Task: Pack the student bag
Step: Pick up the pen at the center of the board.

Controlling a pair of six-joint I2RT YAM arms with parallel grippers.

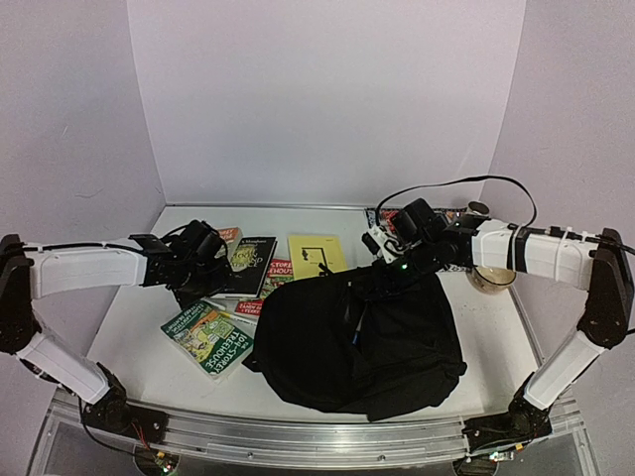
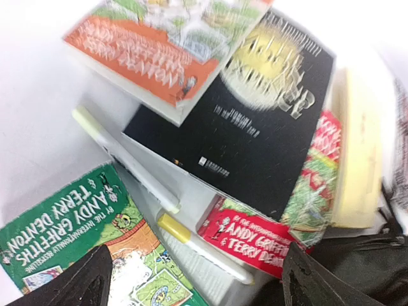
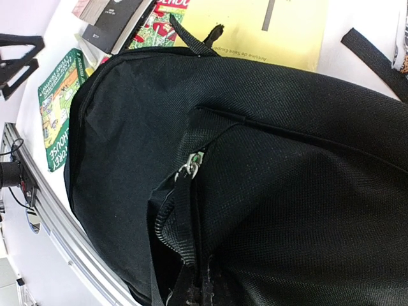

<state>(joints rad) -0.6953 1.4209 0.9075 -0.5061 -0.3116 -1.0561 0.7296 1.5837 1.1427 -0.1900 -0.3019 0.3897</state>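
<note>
The student bag (image 1: 362, 342) is a large black fabric backpack lying flat in the middle of the table, its top loop (image 3: 201, 38) pointing to the back. My right gripper (image 1: 382, 278) is at the bag's upper edge. In the right wrist view this gripper (image 3: 207, 296) is shut on the bag's fabric beside the partly open zipper, just below the silver zipper pull (image 3: 194, 162). My left gripper (image 1: 196, 281) hovers over the books left of the bag. Its fingers (image 2: 83, 284) stand wide open with nothing between them, above a yellow-capped marker (image 2: 204, 248).
Books lie left and behind the bag: a green one (image 1: 208, 339), a black one (image 1: 248, 266), a red one (image 2: 255, 236), an orange one (image 2: 153, 51) and a yellow one (image 1: 317, 256). A second marker (image 2: 127, 159) lies among them. A round cup (image 1: 493, 278) sits at the right.
</note>
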